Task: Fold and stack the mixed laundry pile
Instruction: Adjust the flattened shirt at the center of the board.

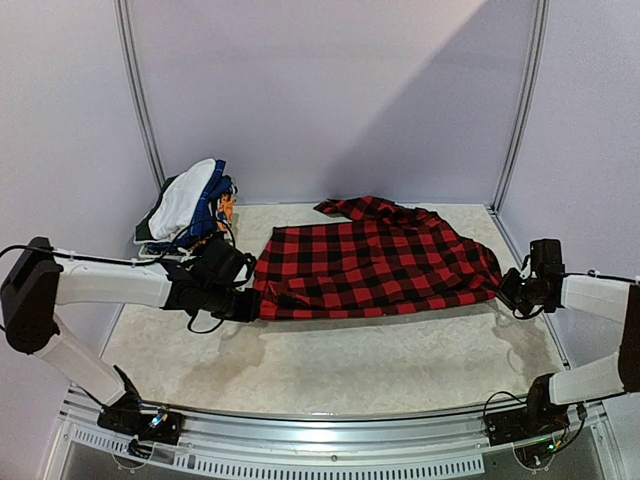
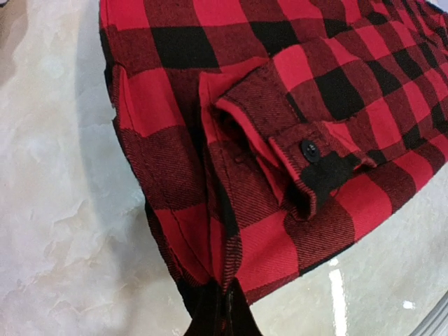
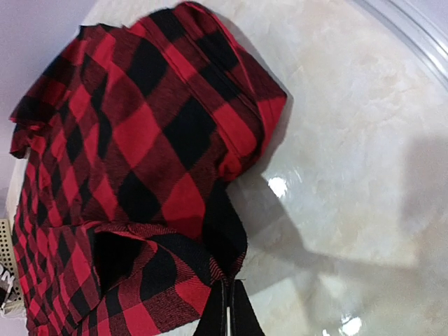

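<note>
left end effector (image 2: 222, 297) and right end effector (image 3: 228, 292) both clamped on red-and-black plaid flannel shirt (image 1: 375, 260), stretched between them over desk (image 1: 350, 365). White-and-blue garment heap (image 1: 188, 205) back-left; container under it unclear.

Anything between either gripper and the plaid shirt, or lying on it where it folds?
Nothing visible. The left gripper and right gripper are each shut on opposite ends of the plaid shirt. The rest of the laundry pile sits back-left, not on the shirt.

White tubular arms (image 1: 110, 285) with bulky black joints (image 1: 28, 292).
</note>
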